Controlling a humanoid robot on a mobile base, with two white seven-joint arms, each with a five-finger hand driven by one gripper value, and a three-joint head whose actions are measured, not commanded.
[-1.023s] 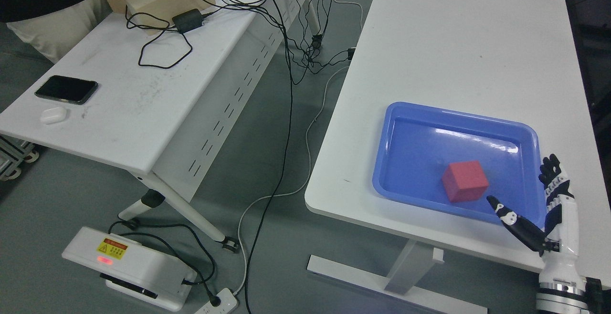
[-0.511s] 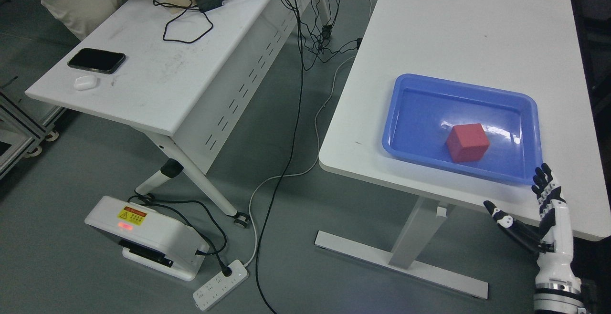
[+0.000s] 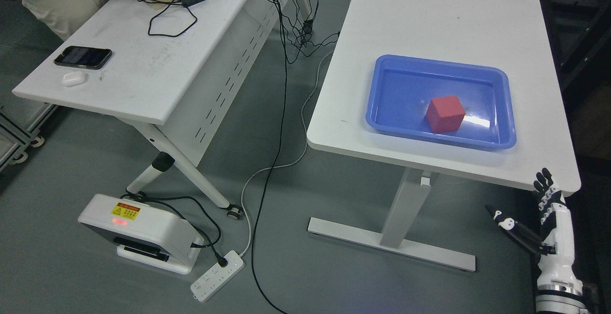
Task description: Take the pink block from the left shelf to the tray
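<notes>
now the block (image 3: pixel 445 113) lies in the tray (image 3: pixel 506 109) on the worktop (image 3: pixel 429 18), and the right hand (image 3: pixel 544 218), fingers spread and empty, has drawn back to the worktop edge. the whole view has shifted too, so the camera moved. the placing looks done.

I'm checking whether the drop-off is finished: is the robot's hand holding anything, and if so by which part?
Nothing is held. The right hand hangs open off the table's near corner; the block sits alone in the tray.
</notes>
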